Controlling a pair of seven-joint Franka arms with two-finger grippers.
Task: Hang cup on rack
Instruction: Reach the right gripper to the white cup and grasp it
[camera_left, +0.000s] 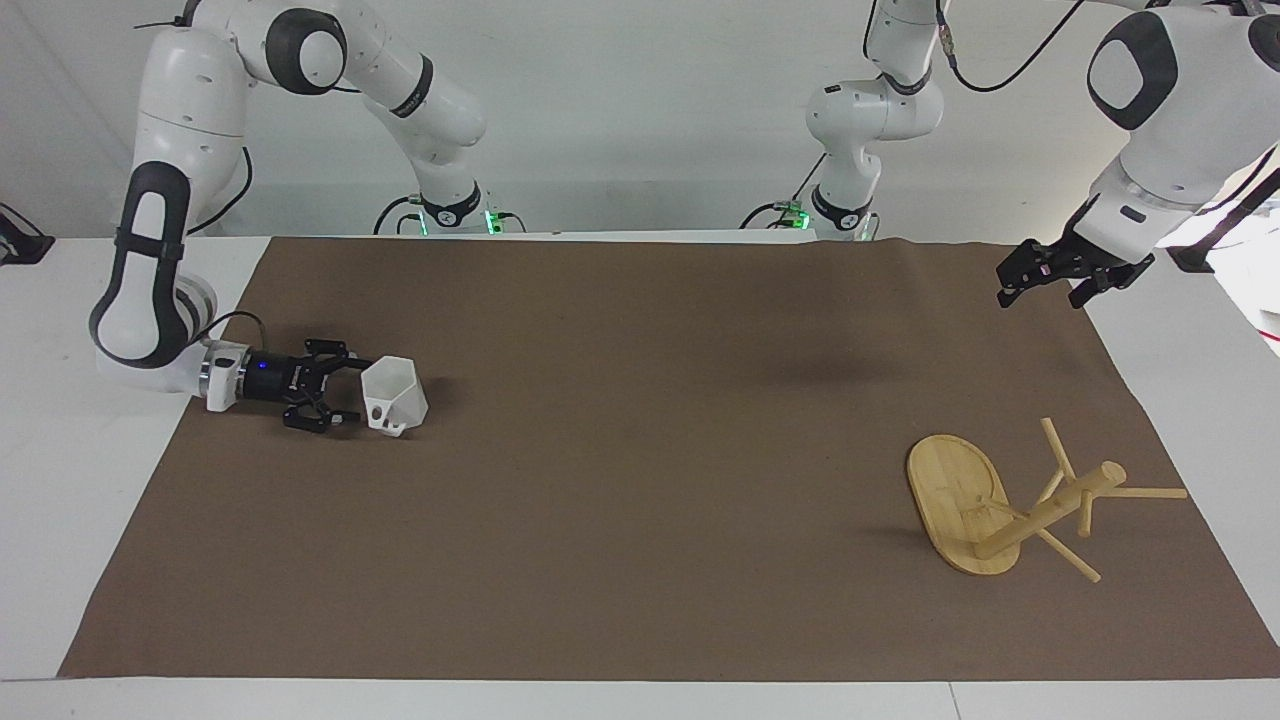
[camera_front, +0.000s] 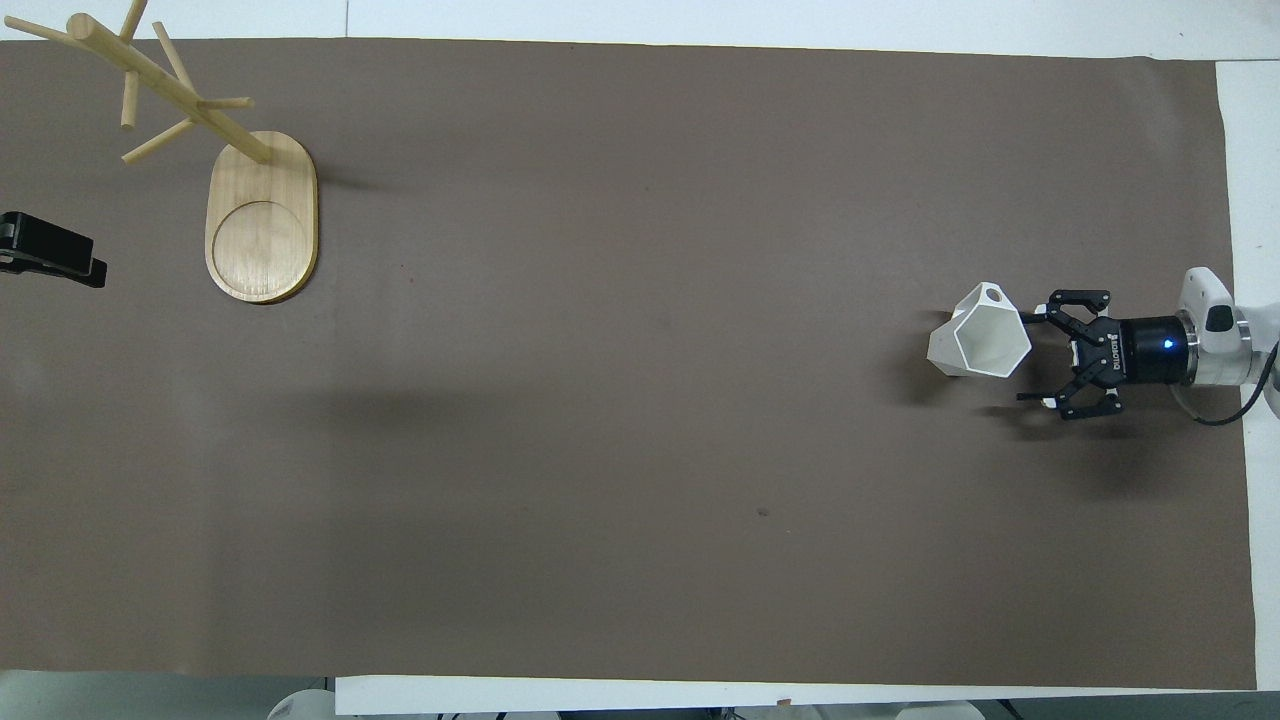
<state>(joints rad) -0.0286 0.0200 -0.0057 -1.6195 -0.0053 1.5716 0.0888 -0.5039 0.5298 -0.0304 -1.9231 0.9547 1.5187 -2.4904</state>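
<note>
The white faceted cup (camera_left: 393, 396) sits on the brown mat toward the right arm's end, with its opening up and its handle on the side farther from the robots. It also shows in the overhead view (camera_front: 980, 344). My right gripper (camera_left: 352, 392) lies low and level at the mat, open, with its fingertips right at the cup's side; it also shows in the overhead view (camera_front: 1036, 358). I cannot tell if they touch. The bamboo rack (camera_left: 955, 500) stands toward the left arm's end and shows in the overhead view too (camera_front: 262, 215). My left gripper (camera_left: 1040, 292) hangs open and empty in the air over the mat's corner.
The brown mat (camera_left: 640, 500) covers most of the white table. Its edge toward the right arm's end (camera_front: 1235, 400) runs just under the right wrist. The rack's thin pegs (camera_left: 1150, 492) stick out toward the mat's edge at the left arm's end.
</note>
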